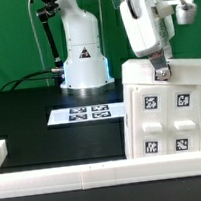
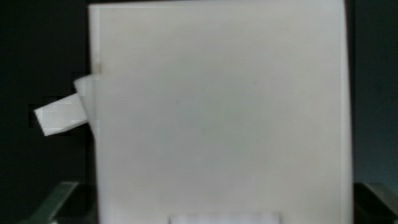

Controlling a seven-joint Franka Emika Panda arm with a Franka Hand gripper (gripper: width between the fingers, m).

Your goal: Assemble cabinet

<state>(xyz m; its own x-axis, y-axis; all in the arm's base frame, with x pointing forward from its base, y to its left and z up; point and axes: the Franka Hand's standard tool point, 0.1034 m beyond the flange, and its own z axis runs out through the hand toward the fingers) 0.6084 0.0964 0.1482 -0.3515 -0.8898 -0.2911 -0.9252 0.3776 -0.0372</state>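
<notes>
White plastic fills most of what you see from the wrist: the cabinet (image 2: 214, 110) is a broad plain face there, with a small white tab jutting from one edge. In the exterior view the cabinet (image 1: 166, 110) stands upright on the black bench (image 1: 30, 121), hard against the long white border rail (image 1: 96, 173) that runs along the bench's near edge, and four black-and-white tags show on its front. It sits to the exterior view's right of the marker board (image 1: 87, 113), which lies flat and apart from it, near the robot's white base (image 1: 84, 55). The gripper (image 1: 162, 72) comes down right at the cabinet's top edge. Whether its fingers are spread or pinching the top I cannot tell; only dark slivers of them show beside the panel in the wrist view.
</notes>
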